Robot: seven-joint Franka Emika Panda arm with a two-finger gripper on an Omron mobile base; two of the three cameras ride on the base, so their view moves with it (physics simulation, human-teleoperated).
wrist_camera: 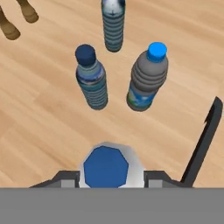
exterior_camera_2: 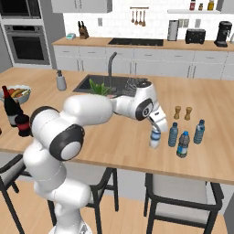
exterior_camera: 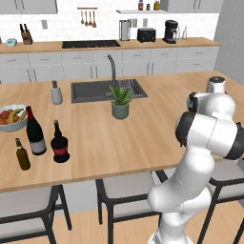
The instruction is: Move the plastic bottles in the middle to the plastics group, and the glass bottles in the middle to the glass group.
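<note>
My gripper hangs over the white-labelled plastic bottle, which stands upright on the counter. Its blue cap sits between the jaws. Both fingers stand against the bottle's sides, so the gripper is closed on it. Just beyond are the bluish bottle, a blue-labelled bottle and a third plastic bottle. At the counter's far left, the squat dark bottle with a red label stands beside the tall wine bottle and the brown beer bottle.
Two wooden shakers stand behind the plastic bottles. A potted plant and the sink lie mid-counter. A fruit bowl sits at the far left, and stools line the front edge.
</note>
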